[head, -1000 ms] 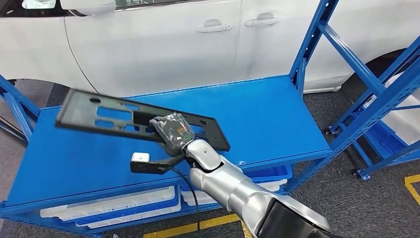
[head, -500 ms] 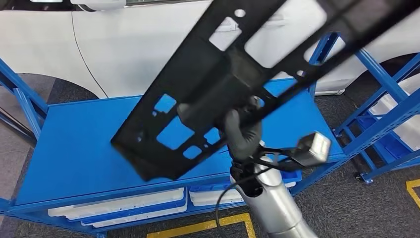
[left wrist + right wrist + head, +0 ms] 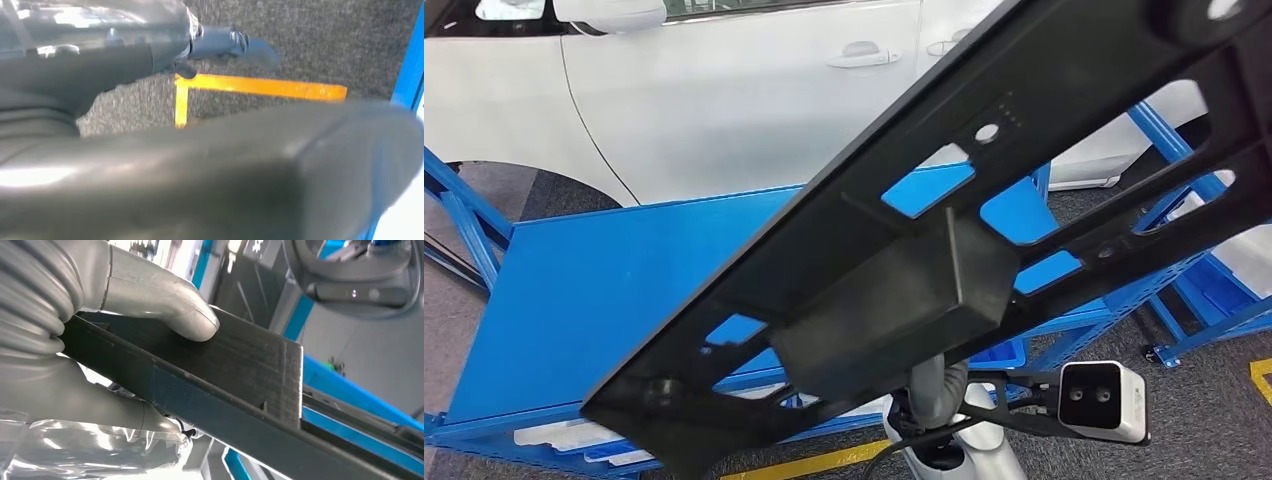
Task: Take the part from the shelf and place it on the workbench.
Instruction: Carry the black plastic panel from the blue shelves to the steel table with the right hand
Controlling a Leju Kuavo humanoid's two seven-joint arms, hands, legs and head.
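Right hand (image 3: 75, 340) grips black part (image 3: 944, 230), thumb (image 3: 165, 305) pressed on its flat face, fingers beneath. Part raised, tilted, close to head camera, above blue shelf (image 3: 604, 290). Left hand open.

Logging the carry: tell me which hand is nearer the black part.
Right. The right hand grips the black part, thumb on one face and fingers under it, holding it above the blue shelf. The left hand hangs over the carpeted floor, touching nothing.

raised part (image 3: 944, 190) hides right hand (image 3: 100, 310), shelf (image 3: 604, 280).
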